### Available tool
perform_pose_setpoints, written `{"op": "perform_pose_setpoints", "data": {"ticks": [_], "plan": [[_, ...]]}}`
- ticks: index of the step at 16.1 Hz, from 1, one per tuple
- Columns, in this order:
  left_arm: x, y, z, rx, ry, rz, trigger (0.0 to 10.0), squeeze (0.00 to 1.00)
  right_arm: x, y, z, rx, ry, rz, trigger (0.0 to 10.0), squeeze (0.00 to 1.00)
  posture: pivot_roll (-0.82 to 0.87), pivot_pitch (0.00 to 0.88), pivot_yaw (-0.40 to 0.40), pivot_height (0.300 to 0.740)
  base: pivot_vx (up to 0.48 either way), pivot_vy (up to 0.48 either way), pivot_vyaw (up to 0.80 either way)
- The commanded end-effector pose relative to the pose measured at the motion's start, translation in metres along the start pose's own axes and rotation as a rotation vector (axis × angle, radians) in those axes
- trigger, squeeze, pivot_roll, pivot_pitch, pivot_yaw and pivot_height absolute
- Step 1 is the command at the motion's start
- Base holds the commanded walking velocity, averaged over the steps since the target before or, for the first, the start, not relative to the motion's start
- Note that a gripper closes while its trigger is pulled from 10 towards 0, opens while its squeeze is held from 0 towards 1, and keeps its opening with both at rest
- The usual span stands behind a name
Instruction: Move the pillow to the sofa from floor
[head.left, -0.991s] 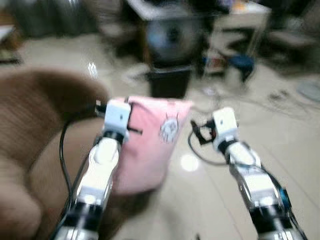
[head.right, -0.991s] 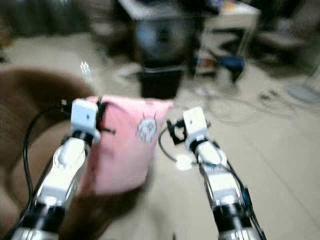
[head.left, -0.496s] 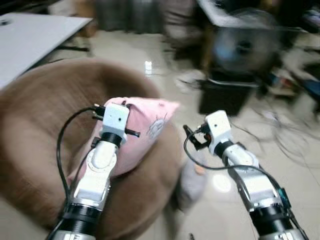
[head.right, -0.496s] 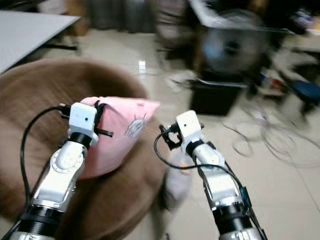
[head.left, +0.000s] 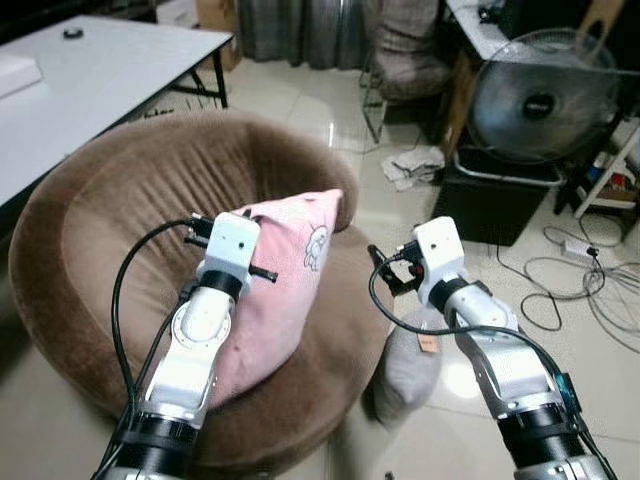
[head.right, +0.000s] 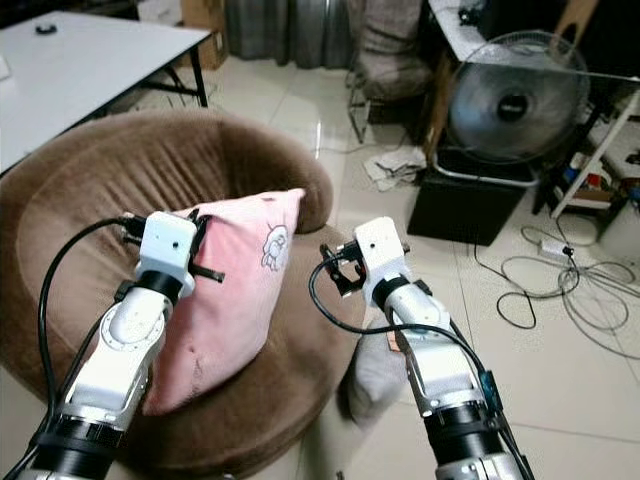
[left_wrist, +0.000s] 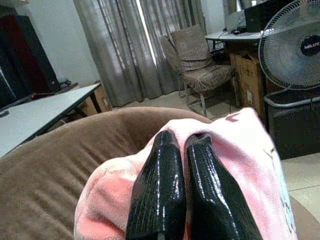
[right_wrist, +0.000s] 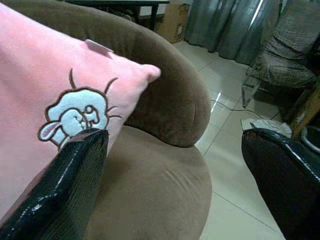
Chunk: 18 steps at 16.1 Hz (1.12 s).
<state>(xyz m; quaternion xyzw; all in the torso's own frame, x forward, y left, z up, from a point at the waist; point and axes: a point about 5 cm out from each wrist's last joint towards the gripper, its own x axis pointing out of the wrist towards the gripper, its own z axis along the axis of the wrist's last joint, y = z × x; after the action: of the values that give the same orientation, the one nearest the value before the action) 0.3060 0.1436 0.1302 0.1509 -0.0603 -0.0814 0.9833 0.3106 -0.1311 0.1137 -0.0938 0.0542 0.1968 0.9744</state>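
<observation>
- The pink pillow (head.left: 285, 275) is held up over the seat of the round brown sofa (head.left: 120, 200), near its front edge, and leans to one side.
- A small white bunny picture (right_wrist: 75, 112) is sewn on the pillow.
- The pillow's top edge is pinched tight by the left gripper (left_wrist: 185, 150), its fingers closed on the cloth.
- The right gripper (right_wrist: 185, 175) is held wide open, just beside the pillow.
- A grey bag (head.left: 410, 365) with an orange tag is seen on the floor by the sofa's edge.
- White letters are printed on the fan (left_wrist: 295, 45), reading "MILUX".
</observation>
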Motion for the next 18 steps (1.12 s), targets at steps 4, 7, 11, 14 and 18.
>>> {"op": "perform_pose_setpoints", "data": {"ticks": [4, 7, 11, 14, 18], "plan": [[0.001, 0.0, 0.009, 0.012, -0.033, 0.001, 10.0, 0.0, -0.002, -0.005, -0.005, -0.002, 0.026, -0.029, 10.0, 0.0, 0.09, 0.0, 0.001, 0.74, 0.0, 0.0, 0.0], [0.003, 0.0, 0.006, 0.015, -0.013, 0.009, 10.0, 0.0, -0.002, -0.005, -0.005, 0.006, 0.024, -0.04, 10.0, 0.0, 0.09, 0.0, 0.005, 0.74, 0.0, 0.0, 0.0], [0.013, 0.008, -0.008, 0.005, 0.083, 0.046, 10.0, 0.0, -0.003, 0.001, -0.003, 0.007, 0.027, 0.054, 10.0, 0.0, 0.08, 0.0, 0.004, 0.74, 0.0, 0.0, 0.0], [0.019, 0.021, -0.031, 0.046, 0.216, 0.106, 10.0, 0.0, -0.008, 0.012, -0.003, -0.061, 0.042, 0.236, 10.0, 0.0, 0.06, 0.0, 0.001, 0.74, 0.0, 0.0, 0.0], [0.027, 0.053, -0.059, 0.085, 0.343, 0.226, 10.0, 0.0, -0.016, 0.029, -0.011, -0.141, 0.106, 0.487, 10.0, 0.0, 0.03, 0.0, -0.044, 0.74, 0.0, 0.0, 0.0]]}}
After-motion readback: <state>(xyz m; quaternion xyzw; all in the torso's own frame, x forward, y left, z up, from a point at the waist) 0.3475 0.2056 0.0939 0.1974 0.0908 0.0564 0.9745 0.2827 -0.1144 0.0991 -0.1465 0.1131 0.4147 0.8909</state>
